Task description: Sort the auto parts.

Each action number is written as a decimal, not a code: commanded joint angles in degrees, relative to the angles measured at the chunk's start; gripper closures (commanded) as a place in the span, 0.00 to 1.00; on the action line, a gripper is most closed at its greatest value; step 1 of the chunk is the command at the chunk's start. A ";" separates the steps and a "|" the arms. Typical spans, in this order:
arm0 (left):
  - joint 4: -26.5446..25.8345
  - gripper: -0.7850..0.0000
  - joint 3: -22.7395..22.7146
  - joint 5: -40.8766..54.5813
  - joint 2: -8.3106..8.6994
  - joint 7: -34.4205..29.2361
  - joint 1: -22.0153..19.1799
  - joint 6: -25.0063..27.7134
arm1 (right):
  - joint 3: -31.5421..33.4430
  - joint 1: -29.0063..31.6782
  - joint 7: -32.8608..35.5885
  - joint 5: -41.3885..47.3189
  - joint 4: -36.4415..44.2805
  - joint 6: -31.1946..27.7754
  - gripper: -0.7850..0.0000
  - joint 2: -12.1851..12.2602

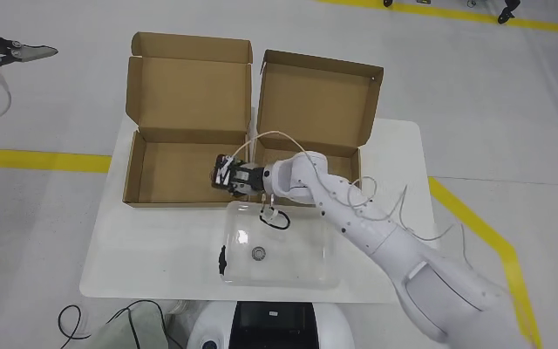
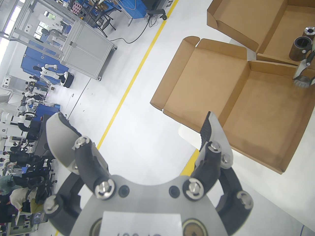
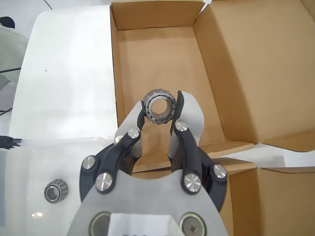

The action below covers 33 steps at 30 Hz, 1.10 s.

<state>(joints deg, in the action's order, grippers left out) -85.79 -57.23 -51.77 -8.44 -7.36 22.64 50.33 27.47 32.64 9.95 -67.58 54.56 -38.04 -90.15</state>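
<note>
**We have the right claw [image 3: 160, 106] clamped on a tapered roller bearing [image 3: 159, 111] above the left cardboard box [image 3: 157, 55].**

We would lower it close to the box's bare floor before spreading the jaws, so it settles flat rather than rolling. A second bearing [image 3: 56, 191] waits in the clear tray [image 1: 305, 262]. The left gripper [image 2: 135, 124] hangs aside, fingers wide apart, empty. The dark sleeves [image 2: 300, 48] in the other box [image 2: 270, 8] are cut off at the left wrist view's edge. We cannot identify the black item [image 1: 223, 259] at the tray's rim.
</note>
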 commanded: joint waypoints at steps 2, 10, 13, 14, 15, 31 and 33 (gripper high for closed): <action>0.00 0.00 0.00 0.00 0.00 0.00 0.00 0.00 | -1.67 -1.04 -0.06 0.20 -3.75 -0.43 1.00 -1.75; 0.00 0.00 0.00 0.00 0.00 0.00 0.00 0.00 | -4.67 -3.64 -0.84 0.20 -12.21 -1.28 1.00 -6.21; 0.00 0.00 0.00 0.00 0.00 0.00 0.00 0.00 | -5.16 -4.51 -1.67 0.12 -14.85 -1.32 1.00 -7.61; 0.00 0.00 0.00 0.00 0.00 0.00 0.00 0.00 | -5.26 -4.80 -1.95 0.09 -15.69 -1.28 1.00 -8.04; 0.00 0.00 0.00 0.00 0.00 0.00 0.00 0.00 | -5.36 -5.10 -2.19 0.06 -16.48 -1.25 0.96 -8.47; 0.00 0.00 0.00 0.00 0.00 0.00 0.00 0.00 | -5.02 -8.38 -6.07 -1.10 -24.88 0.04 0.59 -12.81; 0.00 0.00 0.00 0.00 0.00 0.00 0.00 0.00 | -4.91 -8.62 -6.77 -1.56 -25.03 -0.21 0.60 -12.99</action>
<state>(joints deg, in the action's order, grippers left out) -85.79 -57.23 -51.77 -8.44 -7.36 22.64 50.33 22.51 24.11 3.53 -68.93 29.56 -38.09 -103.07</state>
